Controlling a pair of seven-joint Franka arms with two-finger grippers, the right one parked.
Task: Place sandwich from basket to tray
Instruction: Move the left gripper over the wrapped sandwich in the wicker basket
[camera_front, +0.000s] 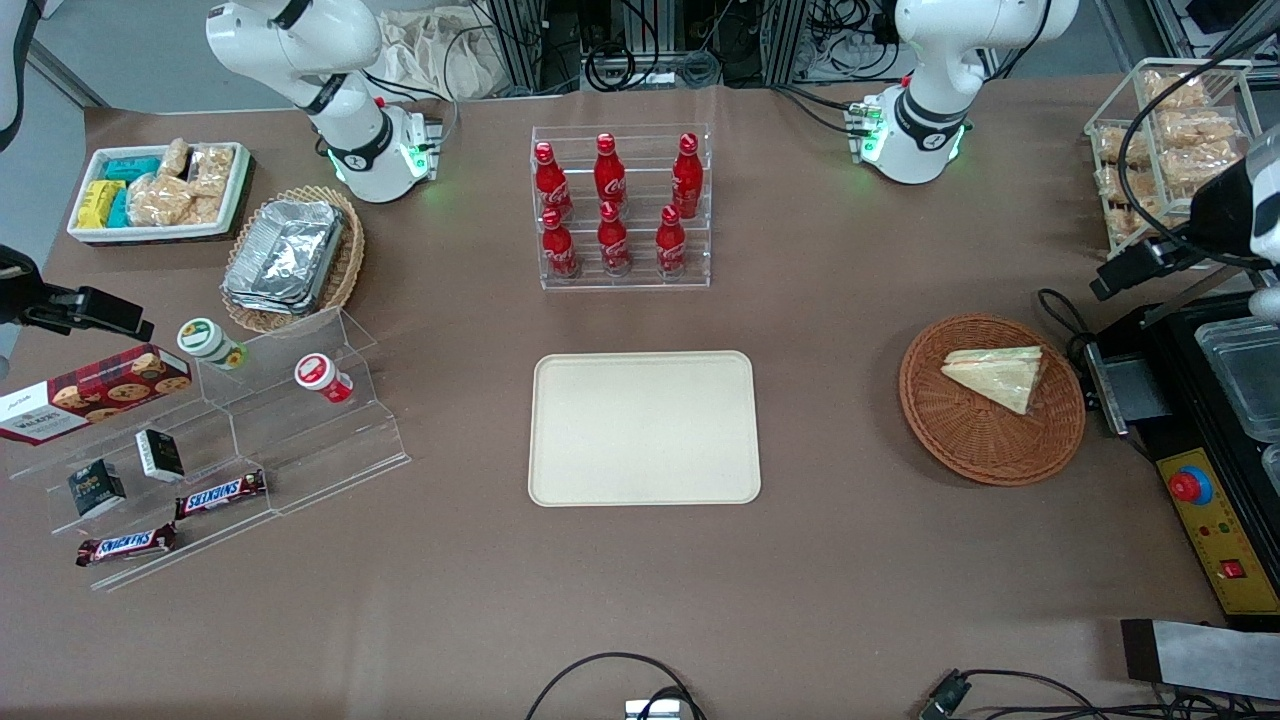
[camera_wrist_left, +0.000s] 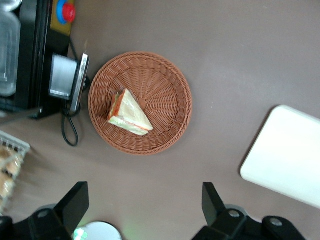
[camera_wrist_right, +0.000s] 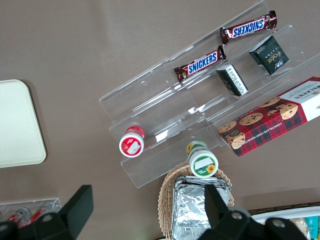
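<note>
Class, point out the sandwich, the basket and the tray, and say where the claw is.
Sandwich (camera_front: 995, 376): front view, middle of the wrapped wedge.
Basket (camera_front: 965, 440): front view, bare wicker nearer the camera.
Tray (camera_front: 644, 428): front view, bare centre.
Claw (camera_wrist_left: 145, 202): left wrist view, between open fingertips, above the table beside the basket.

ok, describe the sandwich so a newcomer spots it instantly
Find the flat cream rectangular tray mid-table; toward the working arm's end lies a round reddish-brown wicker basket. In it lies a plastic-wrapped triangular bread wedge, the only sandwich, with the open black two-finger gripper above.
</note>
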